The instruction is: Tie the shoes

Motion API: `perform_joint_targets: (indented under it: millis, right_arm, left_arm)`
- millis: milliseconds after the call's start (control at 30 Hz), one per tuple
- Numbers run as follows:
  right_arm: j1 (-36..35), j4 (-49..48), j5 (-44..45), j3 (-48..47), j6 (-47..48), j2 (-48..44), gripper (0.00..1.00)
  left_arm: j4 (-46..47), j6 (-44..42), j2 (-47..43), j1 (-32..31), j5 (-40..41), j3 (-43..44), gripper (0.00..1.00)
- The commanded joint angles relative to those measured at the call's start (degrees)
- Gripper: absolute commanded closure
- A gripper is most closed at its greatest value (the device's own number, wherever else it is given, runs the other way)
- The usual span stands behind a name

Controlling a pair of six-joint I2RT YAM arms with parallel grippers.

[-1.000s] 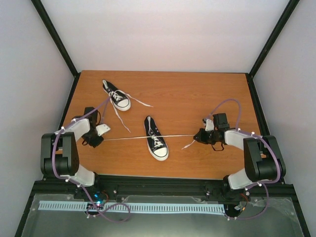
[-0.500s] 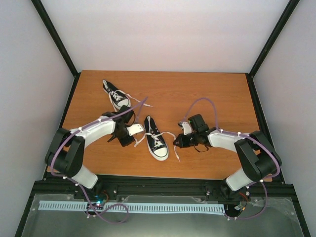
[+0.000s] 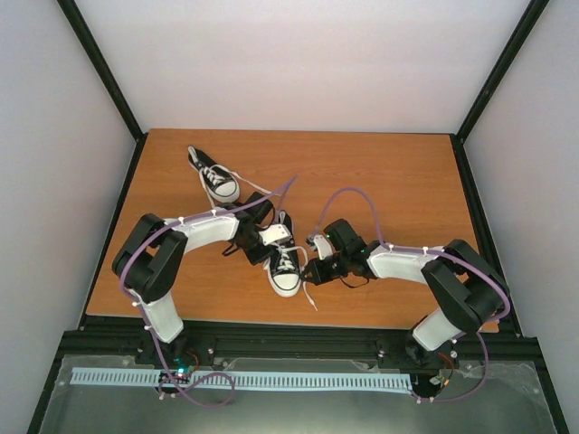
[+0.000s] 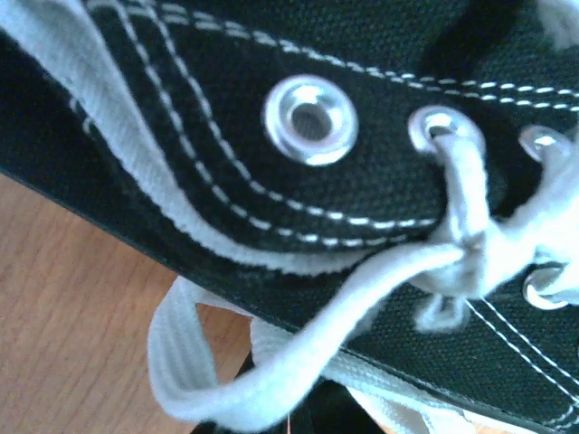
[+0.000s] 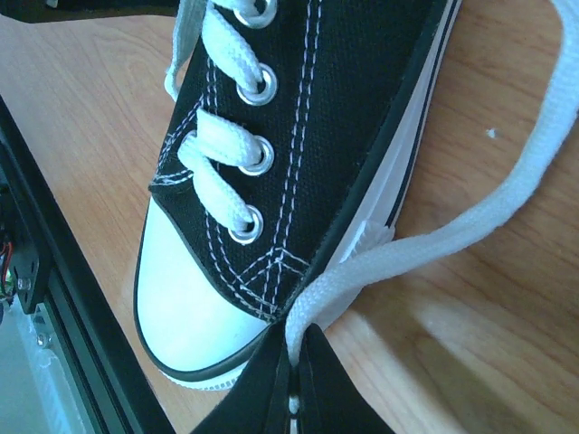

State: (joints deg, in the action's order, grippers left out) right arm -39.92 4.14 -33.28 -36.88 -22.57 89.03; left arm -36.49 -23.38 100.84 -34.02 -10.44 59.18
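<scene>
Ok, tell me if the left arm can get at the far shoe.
Probably, yes: the far shoe lies close beside the left arm with bare table between. Its fingers pinch the lace of the near shoe, though, so they'd have to let go first.

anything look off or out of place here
Nothing damaged, but the far shoe lies askew at the far left, apart from the near shoe, its untied lace trailing loose over the table.
</scene>
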Motion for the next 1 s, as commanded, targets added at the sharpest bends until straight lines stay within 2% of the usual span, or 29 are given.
perform_joint_targets:
  millis: [0, 167, 300, 333, 400, 433, 500, 567, 700, 800, 967]
  right_arm:
    - [-0.77, 0.83, 3.37, -1.04, -0.57, -1.56, 0.97]
    - [0.67, 8.30, 9.50, -1.48, 0.66, -8.07, 0.97]
    - [3.96, 15.59, 17.47, -1.74, -0.24, -13.42, 0.96]
    - [4.13, 17.59, 19.82, -2.23, 0.55, -14.05, 0.90]
    - [4.06, 20.24, 21.65, -3.60, 3.15, -14.69, 0.61]
    - [4.06, 20.88, 21.65, -4.56, 4.84, -14.88, 0.51]
    - [3.83, 20.47, 21.23, -6.66, 7.77, -15.45, 0.37]
    - [2.69, 16.79, 18.45, -8.56, 12.04, -16.13, 0.29]
    - [-0.45, -0.43, 7.60, -7.83, 21.63, -15.95, 0.24]
    - [-0.60, -14.11, 2.45, -7.62, 27.21, -11.30, 0.24]
    - [-0.60, -16.08, -3.30, -14.87, 28.85, 2.04, 0.34]
  left_arm:
    - [-0.61, 0.39, 0.31, -0.61, -4.15, 0.74, 0.99]
    - [-6.60, -1.74, -8.50, 2.01, 2.82, 1.97, 0.99]
    - [-15.56, -1.62, -15.63, 7.14, 5.83, 11.50, 0.99]
    - [-17.69, -1.52, -16.79, 7.96, 6.12, 14.54, 0.99]
    - [-21.27, -1.73, -18.61, 8.26, 5.55, 19.97, 0.99]
    - [-22.62, -1.94, -19.37, 8.27, 4.02, 22.38, 0.99]
    - [-24.49, -2.07, -20.22, 8.27, 1.01, 26.17, 0.99]
    - [-25.54, -2.07, -20.57, 8.27, -0.98, 28.41, 0.99]
    - [-25.48, -1.51, -21.20, 8.19, -4.68, 30.62, 0.99]
    - [-24.94, -1.57, -21.51, 8.18, -7.16, 31.17, 0.99]
    - [-24.22, -1.54, -21.82, 8.18, -7.36, 30.94, 0.99]
